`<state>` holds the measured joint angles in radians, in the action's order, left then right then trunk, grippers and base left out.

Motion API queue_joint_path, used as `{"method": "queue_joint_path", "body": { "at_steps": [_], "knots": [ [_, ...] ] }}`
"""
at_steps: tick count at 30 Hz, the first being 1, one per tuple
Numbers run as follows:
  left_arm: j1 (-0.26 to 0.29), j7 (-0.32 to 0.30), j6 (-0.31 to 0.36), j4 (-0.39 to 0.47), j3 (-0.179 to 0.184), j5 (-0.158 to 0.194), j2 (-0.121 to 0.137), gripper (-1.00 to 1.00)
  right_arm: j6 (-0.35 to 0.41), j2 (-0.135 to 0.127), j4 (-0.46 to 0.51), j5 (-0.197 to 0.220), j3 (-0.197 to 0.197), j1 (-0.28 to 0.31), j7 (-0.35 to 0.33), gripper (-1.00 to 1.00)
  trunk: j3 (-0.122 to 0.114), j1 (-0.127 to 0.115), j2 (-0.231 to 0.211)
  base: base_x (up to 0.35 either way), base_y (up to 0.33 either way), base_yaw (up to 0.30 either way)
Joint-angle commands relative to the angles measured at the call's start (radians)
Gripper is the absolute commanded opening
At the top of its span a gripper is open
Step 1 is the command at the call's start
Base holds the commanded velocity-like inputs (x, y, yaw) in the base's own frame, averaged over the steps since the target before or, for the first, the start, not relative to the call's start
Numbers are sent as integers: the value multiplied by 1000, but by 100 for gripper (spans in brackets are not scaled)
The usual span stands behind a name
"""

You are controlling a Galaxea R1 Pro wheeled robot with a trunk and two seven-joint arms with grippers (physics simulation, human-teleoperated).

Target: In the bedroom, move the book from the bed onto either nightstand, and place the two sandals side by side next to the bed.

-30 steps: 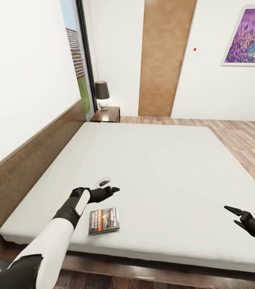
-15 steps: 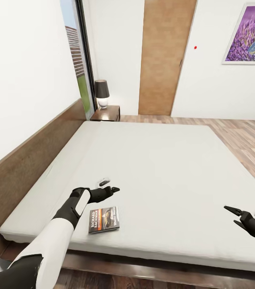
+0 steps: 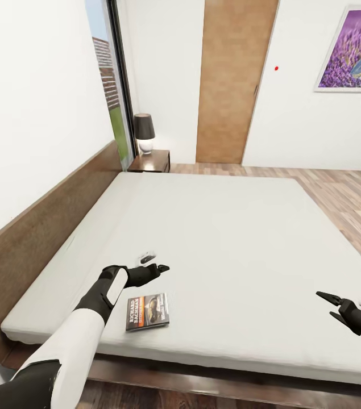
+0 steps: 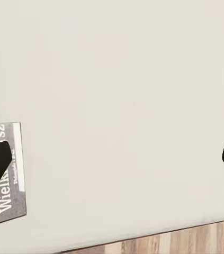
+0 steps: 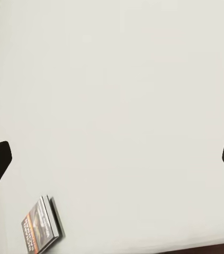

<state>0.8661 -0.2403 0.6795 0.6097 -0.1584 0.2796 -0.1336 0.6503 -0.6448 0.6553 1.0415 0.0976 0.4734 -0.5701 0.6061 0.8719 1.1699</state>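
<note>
Nothing is moving since the earlier frames. Left end effector (image 3: pixel 153 263) is hovering spread just beyond the book (image 3: pixel 147 311), lying near the bed's (image 3: pixel 214 227) near-left edge, likely lining up a pick. Right end effector (image 3: pixel 332 305) is waiting spread, far right. Nightstand (image 3: pixel 150 162) is standing far behind.

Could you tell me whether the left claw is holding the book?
No, the left claw is open above the bed, with the book lying nearer the bed's edge.

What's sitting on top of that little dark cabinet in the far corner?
A lamp with a dark shade stands on the nightstand. Nothing else shows on its top, though the bed hides its lower part.
</note>
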Motion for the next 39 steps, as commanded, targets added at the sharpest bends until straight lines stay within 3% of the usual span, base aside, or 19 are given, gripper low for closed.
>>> {"method": "queue_joint_path", "body": {
  "at_steps": [1, 17, 39],
  "knots": [
    [1, -3, 8, 1, -7, 0, -1, 100, 7, 0, 0, 4, 2, 1, -1, 100, 1, 0, 0, 0, 0, 0],
    [1, -4, 8, 1, -7, 0, -1, 100, 6, 2, 1, 3, 1, 1, -1, 100, 2, 0, 0, 0, 0, 0],
    [1, -4, 9, 1, -7, 0, -1, 100, 6, 2, 41, -2, -6, 1, 1, 100, 35, 0, 0, 0, 0, 0]
  ]
}}
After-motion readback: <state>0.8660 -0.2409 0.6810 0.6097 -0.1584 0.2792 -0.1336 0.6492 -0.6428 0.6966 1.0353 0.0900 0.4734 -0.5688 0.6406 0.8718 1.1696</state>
